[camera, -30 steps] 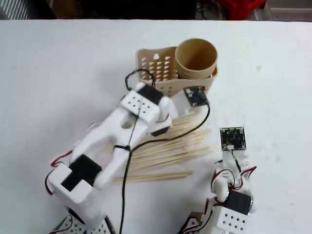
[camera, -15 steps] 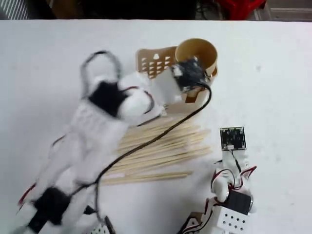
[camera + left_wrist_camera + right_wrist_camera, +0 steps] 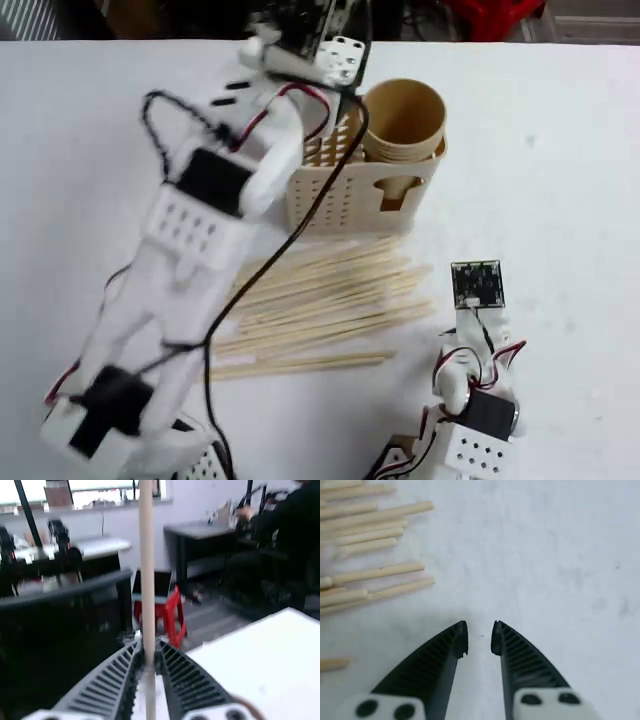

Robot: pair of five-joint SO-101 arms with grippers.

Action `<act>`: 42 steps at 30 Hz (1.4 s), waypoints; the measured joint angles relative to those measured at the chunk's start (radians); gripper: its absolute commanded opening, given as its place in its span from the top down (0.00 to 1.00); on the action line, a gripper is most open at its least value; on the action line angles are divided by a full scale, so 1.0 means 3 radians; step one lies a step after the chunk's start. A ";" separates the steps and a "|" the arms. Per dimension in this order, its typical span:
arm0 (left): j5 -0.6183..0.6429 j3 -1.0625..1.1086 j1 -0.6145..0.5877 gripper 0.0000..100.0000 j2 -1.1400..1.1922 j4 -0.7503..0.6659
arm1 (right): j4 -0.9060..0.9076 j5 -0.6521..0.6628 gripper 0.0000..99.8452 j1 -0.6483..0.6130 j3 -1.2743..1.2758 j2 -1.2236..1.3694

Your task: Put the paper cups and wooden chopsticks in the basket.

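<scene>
My left gripper (image 3: 148, 650) is shut on one wooden chopstick (image 3: 146, 555), which stands upright between the jaws, high above the table. In the high view the left arm (image 3: 215, 190) stretches up past the beige basket (image 3: 340, 200), its wrist near the table's far edge. Stacked paper cups (image 3: 402, 120) stand in the basket's right side. Several wooden chopsticks (image 3: 320, 305) lie in a loose pile in front of the basket. My right gripper (image 3: 479, 636) hangs slightly open and empty just over the bare table, beside the chopstick ends (image 3: 375, 572).
The right arm (image 3: 472, 400) rests at the near right, its camera board (image 3: 477, 283) just right of the pile. White table (image 3: 560, 200) lies open to the right and far left. A black cable (image 3: 300, 215) from the left arm crosses the basket's front.
The left arm has risen from the chopstick pile and swung back over the basket toward the far edge, carrying a chopstick. The right arm has not moved.
</scene>
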 measured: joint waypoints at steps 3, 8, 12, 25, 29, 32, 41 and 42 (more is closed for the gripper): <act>0.0026 0.0082 -0.0087 0.92 0.0215 -0.0005 | 0.0000 0.0000 0.90 0.0000 0.0000 0.0000; 0.0123 0.0271 -0.0245 0.85 0.0256 0.0077 | 0.0000 0.0000 0.90 0.0000 0.0000 0.0000; 0.0286 0.0276 -0.0271 0.85 0.0256 0.0230 | 0.0000 0.0000 0.90 0.0000 0.0000 0.0000; -0.0476 0.0292 -0.0230 0.95 -0.1054 0.2036 | 0.0000 0.0000 0.90 0.0000 0.0000 0.0000; -0.0977 0.0542 -0.0072 0.93 -0.1442 0.3002 | 0.0000 0.0000 0.90 0.0000 0.0000 0.0000; -0.1320 0.1002 0.0056 0.89 -0.1478 0.3253 | 0.0000 0.0000 0.90 0.0000 0.0000 0.0000; -0.1770 0.2787 0.0312 0.88 -0.0885 0.2240 | 0.0000 0.0000 0.90 0.0000 0.0000 0.0000; -0.1780 0.2849 0.0312 0.88 -0.0752 0.2076 | 0.0000 0.0000 0.90 0.0000 0.0000 0.0000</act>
